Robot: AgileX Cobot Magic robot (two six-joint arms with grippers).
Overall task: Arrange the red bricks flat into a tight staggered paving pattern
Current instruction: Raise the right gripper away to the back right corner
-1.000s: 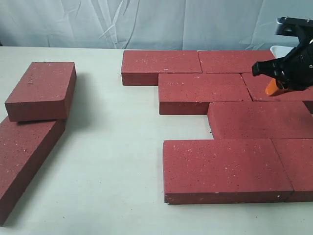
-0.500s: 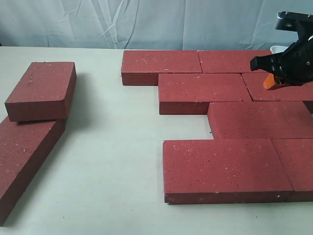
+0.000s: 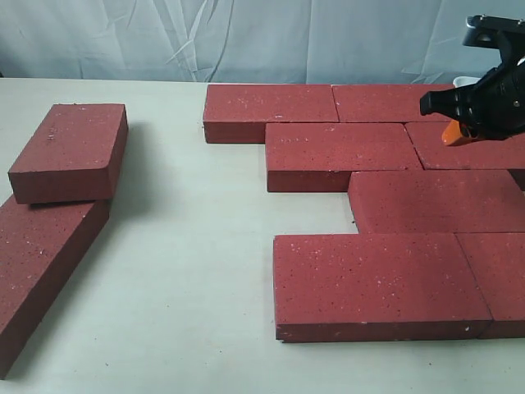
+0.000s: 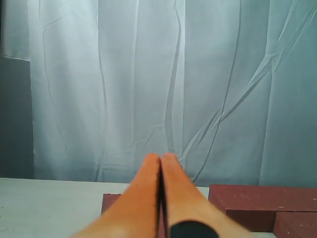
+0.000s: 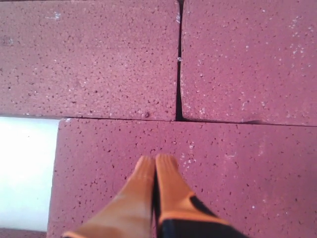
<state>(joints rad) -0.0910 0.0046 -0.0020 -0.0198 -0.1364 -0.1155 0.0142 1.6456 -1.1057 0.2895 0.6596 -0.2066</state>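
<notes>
Several red bricks lie flat in staggered rows on the right of the table, among them the back-row brick (image 3: 271, 111), the second-row brick (image 3: 340, 152) and the front brick (image 3: 377, 279). Two loose bricks sit at the left, one (image 3: 70, 152) resting across another (image 3: 41, 263). My right gripper (image 3: 454, 133) hovers shut and empty over the second-row right brick (image 3: 472, 152). The right wrist view shows its orange fingers (image 5: 156, 159) pressed together above a brick (image 5: 223, 163). My left gripper (image 4: 161, 157) is shut, empty and raised, and it does not show in the exterior view.
Bare pale table (image 3: 189, 246) separates the loose pair from the paved group. A step-shaped gap lies left of the third-row brick (image 3: 435, 201). A wrinkled pale curtain (image 3: 246, 37) hangs behind. A small white object (image 3: 464, 80) peeks out at the back right.
My right gripper has risen a little above the second-row bricks, still shut. No brick has moved.
</notes>
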